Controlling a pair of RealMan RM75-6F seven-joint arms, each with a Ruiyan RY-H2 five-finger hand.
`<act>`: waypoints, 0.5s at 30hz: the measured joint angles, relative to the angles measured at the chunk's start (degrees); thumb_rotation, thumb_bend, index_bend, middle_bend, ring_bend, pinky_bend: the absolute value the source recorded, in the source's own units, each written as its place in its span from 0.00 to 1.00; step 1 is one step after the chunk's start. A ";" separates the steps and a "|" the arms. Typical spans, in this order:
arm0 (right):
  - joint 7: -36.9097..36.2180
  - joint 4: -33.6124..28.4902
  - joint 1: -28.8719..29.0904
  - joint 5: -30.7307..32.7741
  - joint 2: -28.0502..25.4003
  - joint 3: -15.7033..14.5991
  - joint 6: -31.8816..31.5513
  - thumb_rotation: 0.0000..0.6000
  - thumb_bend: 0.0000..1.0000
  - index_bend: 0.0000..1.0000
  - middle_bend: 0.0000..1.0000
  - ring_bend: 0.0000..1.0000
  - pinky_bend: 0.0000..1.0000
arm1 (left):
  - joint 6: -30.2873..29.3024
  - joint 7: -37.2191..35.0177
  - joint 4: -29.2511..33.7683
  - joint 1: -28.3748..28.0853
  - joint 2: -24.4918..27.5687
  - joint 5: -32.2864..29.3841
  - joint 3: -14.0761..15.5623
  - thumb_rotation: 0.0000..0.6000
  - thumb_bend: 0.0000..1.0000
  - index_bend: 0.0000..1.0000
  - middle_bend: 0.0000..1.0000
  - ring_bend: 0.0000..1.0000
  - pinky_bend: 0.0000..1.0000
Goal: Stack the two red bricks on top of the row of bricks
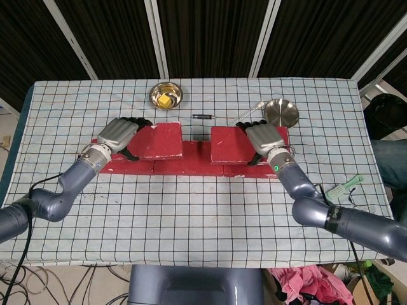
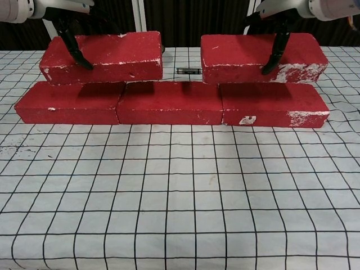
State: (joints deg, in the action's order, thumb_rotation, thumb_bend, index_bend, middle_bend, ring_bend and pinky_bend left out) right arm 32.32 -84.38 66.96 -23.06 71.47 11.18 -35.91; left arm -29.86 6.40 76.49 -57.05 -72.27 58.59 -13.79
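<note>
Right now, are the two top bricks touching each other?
Apart. The chest view shows a clear gap between the left brick and right brick, with a screwdriver visible through it.
</note>
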 measured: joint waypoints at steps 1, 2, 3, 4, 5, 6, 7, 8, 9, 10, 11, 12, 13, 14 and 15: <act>0.10 0.96 0.92 0.94 0.80 -0.30 0.22 1.00 0.02 0.10 0.18 0.15 0.11 | 0.23 -1.03 -0.86 -0.02 -0.62 1.01 -0.10 1.00 0.30 0.22 0.23 0.16 0.28; 0.19 1.57 1.57 1.66 1.28 -0.54 0.44 1.00 0.02 0.10 0.18 0.15 0.11 | 0.52 -2.30 -1.91 -0.04 -1.41 2.29 -0.19 1.00 0.30 0.22 0.24 0.16 0.28; 0.26 2.02 2.19 2.43 1.66 -0.77 0.72 1.00 0.02 0.10 0.18 0.15 0.11 | 0.74 -3.15 -2.64 -0.06 -1.93 3.22 -0.22 1.00 0.30 0.22 0.24 0.16 0.28; 0.34 2.50 2.89 3.58 2.09 -1.13 1.19 1.00 0.02 0.10 0.18 0.15 0.11 | 0.93 -4.05 -3.37 -0.08 -2.41 4.18 -0.22 1.00 0.30 0.22 0.24 0.16 0.28; 0.42 2.91 3.35 4.49 2.36 -1.47 1.58 1.00 0.02 0.10 0.18 0.15 0.11 | 1.13 -5.33 -4.29 -0.11 -3.03 5.47 -0.22 1.00 0.30 0.22 0.24 0.16 0.28; 0.50 3.34 3.89 5.47 2.61 -1.89 1.97 1.00 0.02 0.10 0.18 0.15 0.11 | 1.24 -6.33 -4.91 -0.12 -3.45 6.46 -0.21 1.00 0.30 0.22 0.23 0.16 0.28; 0.62 3.97 4.75 6.80 2.96 -2.55 2.46 1.00 0.02 0.10 0.18 0.15 0.11 | 1.35 -7.38 -5.38 -0.13 -3.83 7.43 -0.19 1.00 0.30 0.22 0.23 0.16 0.28; 0.71 4.50 5.43 7.76 3.24 -3.14 2.75 1.00 0.02 0.10 0.18 0.15 0.11 | 1.51 -8.82 -5.92 -0.15 -4.27 8.65 -0.16 1.00 0.30 0.22 0.23 0.16 0.28; 0.76 5.04 6.10 8.61 3.55 -3.79 2.98 1.00 0.02 0.10 0.18 0.15 0.11 | 1.66 -9.90 -6.27 -0.16 -4.54 9.49 -0.11 1.00 0.30 0.22 0.23 0.16 0.28; 0.74 5.74 6.88 9.50 3.98 -4.60 3.18 1.00 0.02 0.10 0.18 0.15 0.11 | 1.82 -11.00 -6.63 -0.18 -4.78 10.29 -0.05 1.00 0.30 0.22 0.23 0.16 0.28; 0.65 6.16 7.25 9.94 4.32 -5.06 3.28 1.00 0.02 0.10 0.18 0.15 0.11 | 2.03 -12.42 -7.15 -0.21 -5.10 11.34 0.09 1.00 0.30 0.23 0.23 0.16 0.28; 0.45 6.40 7.44 10.18 4.55 -5.33 3.29 1.00 0.02 0.10 0.18 0.15 0.11 | 2.19 -13.39 -7.62 -0.23 -5.34 12.12 0.26 1.00 0.30 0.23 0.23 0.16 0.28; 0.22 6.55 7.54 10.31 4.71 -5.55 3.27 1.00 0.02 0.10 0.18 0.15 0.11 | 2.33 -14.28 -8.14 -0.26 -5.59 12.87 0.45 1.00 0.30 0.23 0.23 0.16 0.28; -0.04 6.72 7.67 10.42 4.89 -5.91 3.23 1.00 0.02 0.10 0.18 0.15 0.11 | 2.45 -15.31 -8.84 -0.28 -5.94 13.72 0.70 1.00 0.30 0.23 0.23 0.16 0.28; -0.18 6.83 7.77 10.50 5.01 -6.21 3.18 1.00 0.02 0.10 0.18 0.15 0.11 | 2.49 -15.99 -9.31 -0.29 -6.19 14.21 0.87 1.00 0.30 0.23 0.23 0.16 0.28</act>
State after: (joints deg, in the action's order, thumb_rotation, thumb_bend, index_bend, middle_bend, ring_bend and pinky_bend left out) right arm 32.14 -77.55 74.72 -12.56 76.48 4.97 -32.73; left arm -27.37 -9.59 67.19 -57.34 -78.46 72.80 -12.92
